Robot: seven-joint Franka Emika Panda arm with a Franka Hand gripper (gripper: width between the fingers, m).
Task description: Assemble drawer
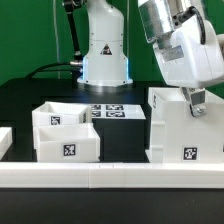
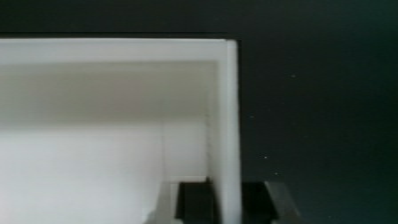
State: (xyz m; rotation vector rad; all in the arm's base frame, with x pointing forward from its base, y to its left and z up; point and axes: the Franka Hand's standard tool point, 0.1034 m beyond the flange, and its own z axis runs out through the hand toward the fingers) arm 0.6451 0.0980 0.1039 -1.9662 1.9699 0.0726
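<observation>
At the exterior view's right, jaws clamp a wall of the open drawer box (image 1: pixel 175 128)

no words, brands or numbers can be read. square black-and-white marker tags (image 1: pixel 70 152) stand on the smaller white box (image 1: pixel 82 140), the larger white box (image 1: pixel 170 125) and the marker board (image 1: pixel 108 111). a small triangle sign (image 1: pixel 103 50) marks the arm's base (image 1: pixel 104 68), too blurred to read.

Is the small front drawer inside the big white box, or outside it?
Outside. The small drawer stands on the table, apart from the big box and on the exterior view's left of it.
</observation>
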